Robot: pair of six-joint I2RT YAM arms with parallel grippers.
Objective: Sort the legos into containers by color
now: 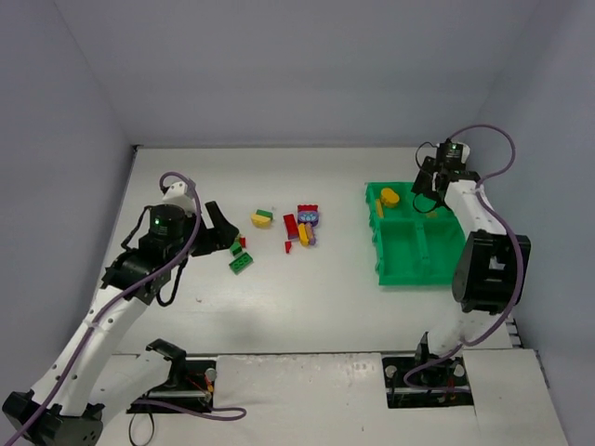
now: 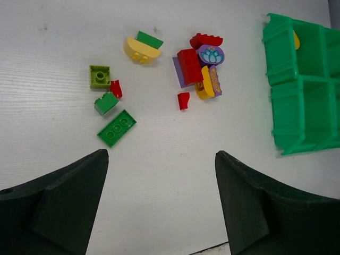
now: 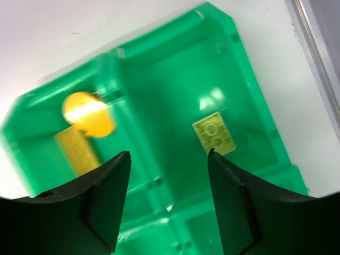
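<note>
While the right gripper (image 3: 168, 159) is held spread and empty above the far compartments of the green tray (image 3: 175, 69), where yellow legos (image 3: 214, 133) are seen, the left gripper (image 2: 162, 156) is likewise parted, with loose legos (image 2: 189, 66) scattered on the table (image 2: 159, 175) beyond it

No text, label, brand or number can be read in any view. The only print is a flower motif on a round purple lego (image 2: 211, 54) and a curling pattern on a purple strip (image 2: 215, 79) just below it. Neither forms letters.
</note>
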